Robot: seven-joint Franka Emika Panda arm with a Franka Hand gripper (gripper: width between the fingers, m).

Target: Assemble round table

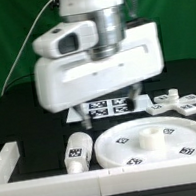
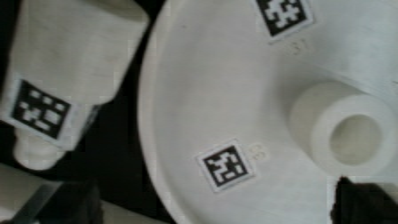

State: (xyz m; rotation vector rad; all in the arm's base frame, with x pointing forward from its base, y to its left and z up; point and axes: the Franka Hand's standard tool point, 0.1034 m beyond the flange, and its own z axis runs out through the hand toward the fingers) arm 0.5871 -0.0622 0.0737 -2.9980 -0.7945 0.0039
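The arm [image 1: 91,6] comes straight down from the top middle of the frame. Its broad white wrist block [image 1: 97,71] fills the centre of the exterior view and sits a little askew, higher toward the right of the frame. Just under the block the gripper [image 1: 109,104] points downward, its two dark fingers [image 1: 83,110] standing well apart, jaws spread wide.

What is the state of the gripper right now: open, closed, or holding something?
The gripper: jaws open, holding nothing, above the round disc.
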